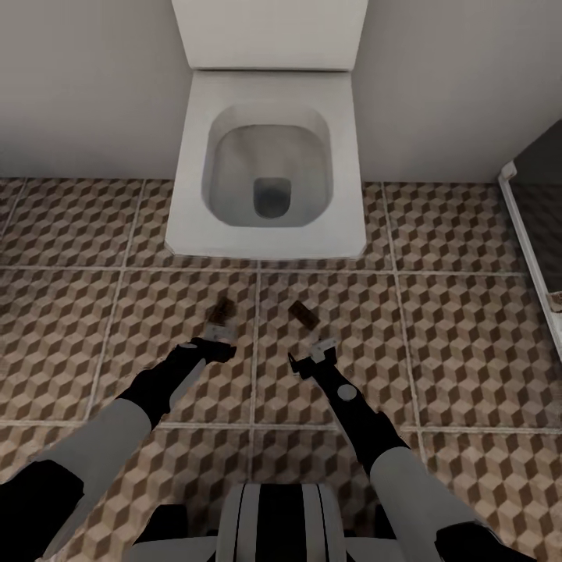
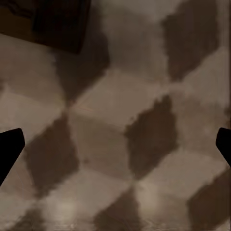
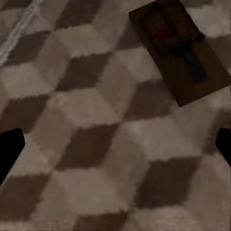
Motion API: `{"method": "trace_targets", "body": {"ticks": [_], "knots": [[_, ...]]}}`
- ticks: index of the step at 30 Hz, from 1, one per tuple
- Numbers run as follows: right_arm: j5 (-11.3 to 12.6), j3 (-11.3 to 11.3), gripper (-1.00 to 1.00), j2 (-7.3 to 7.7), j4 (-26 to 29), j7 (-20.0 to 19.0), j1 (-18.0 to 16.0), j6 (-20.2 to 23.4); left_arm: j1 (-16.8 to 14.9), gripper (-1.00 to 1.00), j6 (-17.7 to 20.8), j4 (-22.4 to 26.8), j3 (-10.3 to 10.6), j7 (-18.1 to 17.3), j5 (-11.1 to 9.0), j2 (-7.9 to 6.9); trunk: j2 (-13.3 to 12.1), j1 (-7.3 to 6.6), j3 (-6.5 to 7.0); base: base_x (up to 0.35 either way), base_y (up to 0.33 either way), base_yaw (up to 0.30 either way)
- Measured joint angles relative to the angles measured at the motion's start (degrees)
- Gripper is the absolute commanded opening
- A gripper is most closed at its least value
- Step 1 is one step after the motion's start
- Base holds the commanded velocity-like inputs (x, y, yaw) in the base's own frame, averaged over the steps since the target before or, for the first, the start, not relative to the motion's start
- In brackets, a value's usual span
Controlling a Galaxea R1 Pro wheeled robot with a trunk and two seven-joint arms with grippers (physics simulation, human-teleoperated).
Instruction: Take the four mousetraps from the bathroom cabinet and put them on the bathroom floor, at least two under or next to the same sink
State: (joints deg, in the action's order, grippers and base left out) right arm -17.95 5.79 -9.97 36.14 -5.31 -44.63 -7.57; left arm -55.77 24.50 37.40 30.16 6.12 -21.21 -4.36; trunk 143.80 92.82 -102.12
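**Q:** Where were the mousetraps located?

**A:** Two lay flat on the bathroom floor (image 1: 117, 328), in front of the toilet (image 1: 265, 156). The left mousetrap (image 1: 221, 313) rested just ahead of the left gripper (image 1: 221, 334). The right mousetrap (image 1: 303, 314) rested slightly ahead of the right gripper (image 1: 314, 353), clear of its fingers. A pale grout line ran between the two boards.

**Q:** What was the condition of each gripper?

**A:** Both were spread wide and held nothing. In the left wrist view, the dark fingertips (image 2: 9, 149) stood at opposite edges, with patterned tile between them and a corner of the left mousetrap (image 2: 53, 21) beyond. In the right wrist view, the fingertips (image 3: 9, 151) were likewise far apart, and the right mousetrap (image 3: 179, 50) lay on the tile beyond them, its dark metal parts facing up.

**Q:** What bordered the work area?

**A:** A pale shower threshold (image 1: 527, 250) ran along the robot's right side.
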Motion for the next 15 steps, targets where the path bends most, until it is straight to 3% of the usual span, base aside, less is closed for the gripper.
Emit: {"method": "trace_targets", "body": {"ticks": [15], "knots": [[0.0, -0.01, 1.0, 0.0, 0.0, 0.0, 0.0, 0.0, 0.0, 1.0, 0.0, -0.03, 0.0, 0.0, 0.01, 0.01, 0.0, -0.01, 0.0, -0.316, 0.0, 0.0]]}}
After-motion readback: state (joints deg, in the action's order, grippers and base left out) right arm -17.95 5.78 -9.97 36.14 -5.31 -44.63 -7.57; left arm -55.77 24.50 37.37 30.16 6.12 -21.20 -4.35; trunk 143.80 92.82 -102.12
